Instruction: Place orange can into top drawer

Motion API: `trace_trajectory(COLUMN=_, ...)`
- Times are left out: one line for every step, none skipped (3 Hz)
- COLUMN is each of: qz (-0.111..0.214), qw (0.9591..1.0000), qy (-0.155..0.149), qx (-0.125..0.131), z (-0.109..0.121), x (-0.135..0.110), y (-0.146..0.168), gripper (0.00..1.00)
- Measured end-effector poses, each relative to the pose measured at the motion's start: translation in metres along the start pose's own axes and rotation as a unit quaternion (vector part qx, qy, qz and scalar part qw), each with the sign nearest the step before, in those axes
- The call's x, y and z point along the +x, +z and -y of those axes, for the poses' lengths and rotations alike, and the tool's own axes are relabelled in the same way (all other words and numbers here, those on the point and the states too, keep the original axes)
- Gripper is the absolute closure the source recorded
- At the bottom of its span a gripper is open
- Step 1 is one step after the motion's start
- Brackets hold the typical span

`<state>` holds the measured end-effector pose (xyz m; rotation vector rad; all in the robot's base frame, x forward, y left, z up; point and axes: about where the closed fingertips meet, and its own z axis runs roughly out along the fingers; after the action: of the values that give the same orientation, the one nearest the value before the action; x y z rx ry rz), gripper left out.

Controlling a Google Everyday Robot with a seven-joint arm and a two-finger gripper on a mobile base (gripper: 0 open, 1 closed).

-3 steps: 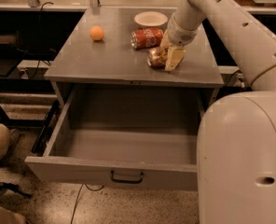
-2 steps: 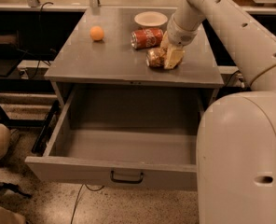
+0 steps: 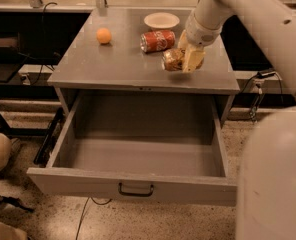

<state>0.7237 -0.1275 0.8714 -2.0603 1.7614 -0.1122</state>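
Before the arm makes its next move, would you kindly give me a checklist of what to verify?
1. top drawer pulled fully open: ok.
2. Drawer interior free of objects: ok.
3. tool at the orange can, over the tabletop near its front right edge: ok.
4. Firm hold on the orange can: cannot tell.
5. red cola can lying behind, out of the path to the drawer: ok.
6. Orange can inside drawer: not ok.

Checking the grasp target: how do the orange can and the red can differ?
The orange can has a mottled gold label; the red can is red with white script. The orange can is in the gripper, nearer the table's front; the red can lies free, back by the bowl. Both are turned sideways.
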Motion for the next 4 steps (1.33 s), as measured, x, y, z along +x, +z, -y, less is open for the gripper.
trace_trajectory(qz=-0.001, qw=0.9995, qy=0.028, qx=-0.017, z=-0.056, x=-0.011, y=-0.038, gripper=1.00)
trace_trajectory(qz=-0.001, qw=0.9995, qy=0.028, qx=-0.018, z=-0.056, x=-0.011, y=-0.038, gripper=1.00)
trace_trajectory(qz=0.011, qw=0.9992, qy=0.017, qx=-0.034, z=-0.072, x=-0.025, y=-0.033, gripper=1.00)
trace_trajectory(qz=0.039, qw=0.9980, qy=0.009, qx=-0.049, z=-0.102, x=-0.048, y=-0.038, gripper=1.00)
